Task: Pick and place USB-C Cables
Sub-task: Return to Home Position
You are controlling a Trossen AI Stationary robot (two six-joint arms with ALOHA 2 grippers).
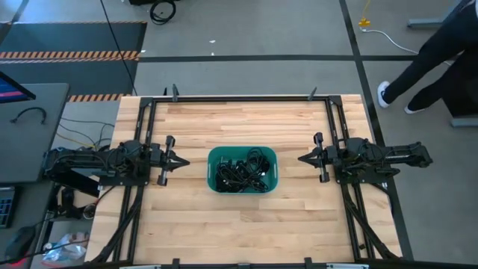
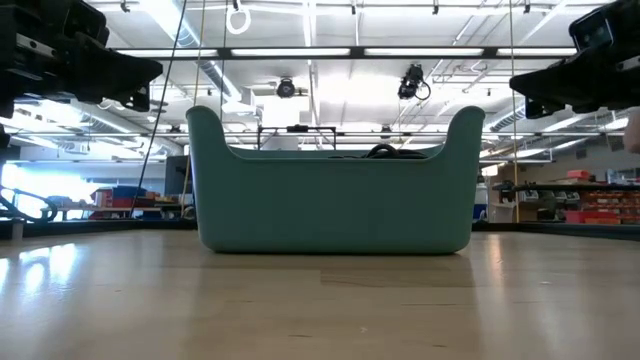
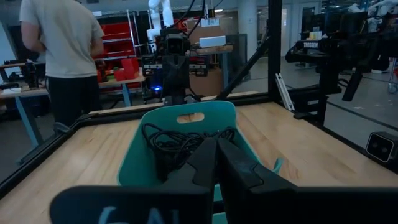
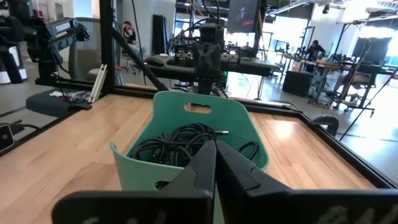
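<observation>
High view: my left gripper [image 1: 183, 160] hangs over the left part of the wooden table [image 1: 239, 232] and my right gripper [image 1: 302, 158] over the right part, each pointing inward at the teal tub [image 1: 243, 149], which stands at the table's centre between them. Both pincers are narrow, the two fingers of each pressed tip to tip with nothing held, as each wrist view shows along its own fingers. I judge them closed because there is no load to carry and a shut pair makes the more compact resting posture. Each gripper is clear of the tub's nearest wall, so that neither arm can nudge it. The USB-C cables [image 1: 243, 173] lie together as one dark tangled heap inside the tub, and I cannot count them singly. No cord shows on the bare wood in any view. In the low view one loop rises just above the rim, but none appears to trail over the side. The tub's midway position puts it in equal reach of both arms. From this layout I judge the picking and placing finished, with only the settling of both arms into their rest pose remaining.
</observation>
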